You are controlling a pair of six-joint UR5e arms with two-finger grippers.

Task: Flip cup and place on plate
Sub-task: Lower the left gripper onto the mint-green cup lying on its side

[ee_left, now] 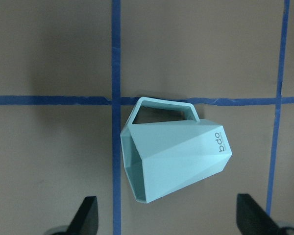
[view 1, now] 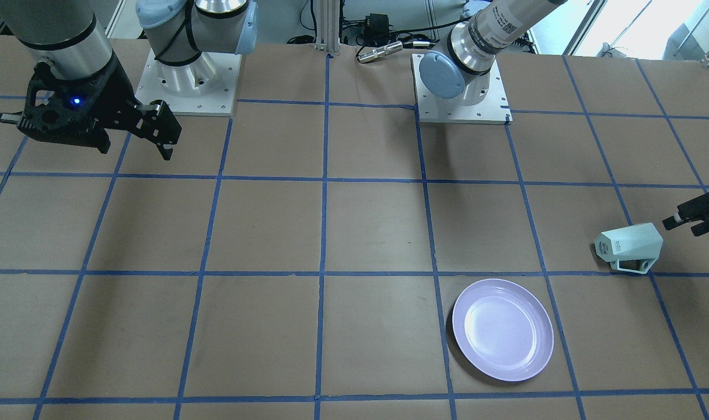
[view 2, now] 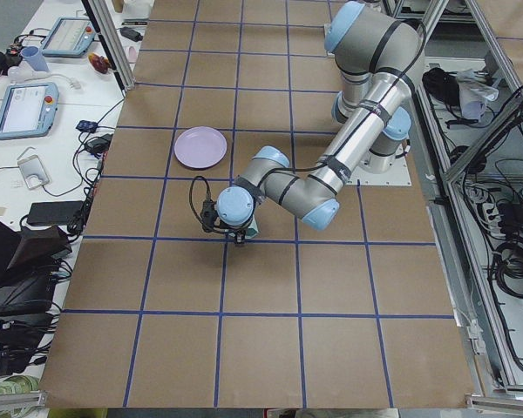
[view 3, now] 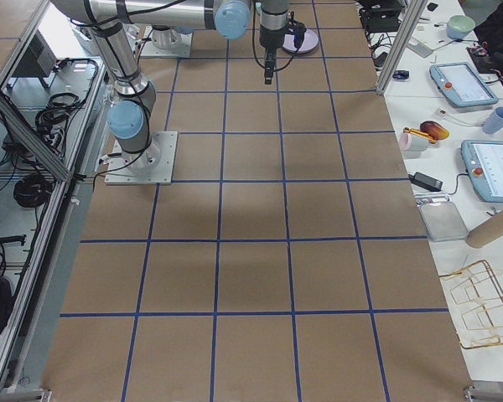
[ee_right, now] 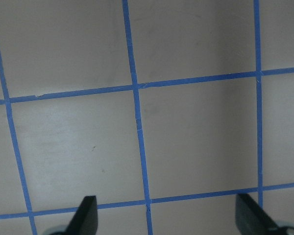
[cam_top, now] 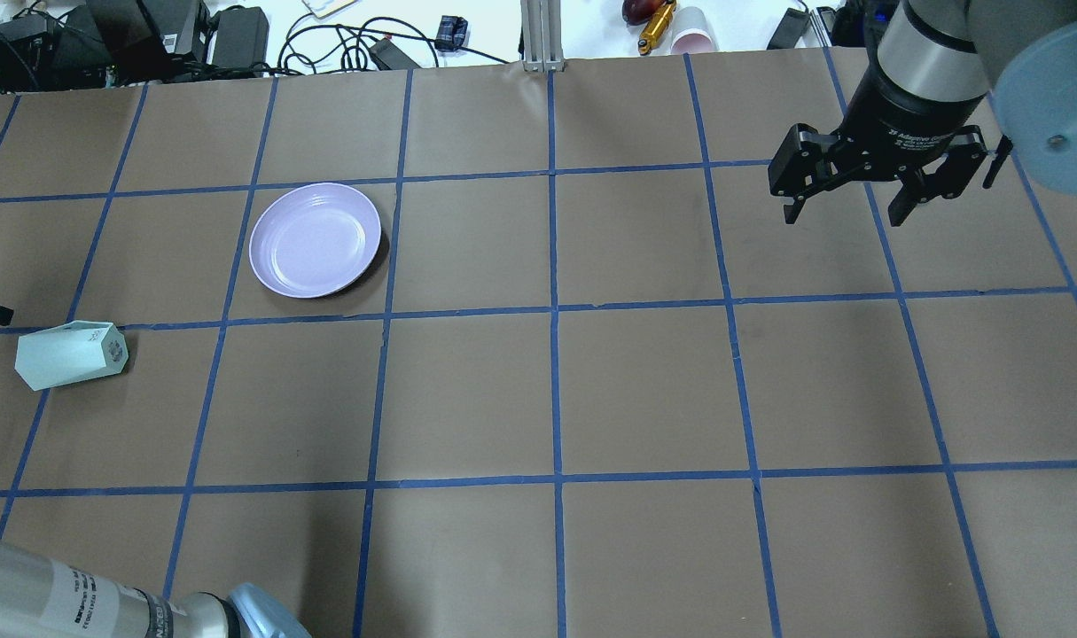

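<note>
The mint-green cup lies on its side on the table, handle flat against the surface, also in the overhead view. In the left wrist view the cup has its open rim at the left and its lettered base at the right. My left gripper is open and empty, close beside the cup's rim end without touching it; its fingertips show below the cup. The lavender plate sits empty nearby. My right gripper is open and empty, far across the table.
The table is brown paper with a blue tape grid. Both arm bases stand at the robot's edge. Cables and small items lie beyond the far edge. The right wrist view shows only bare table.
</note>
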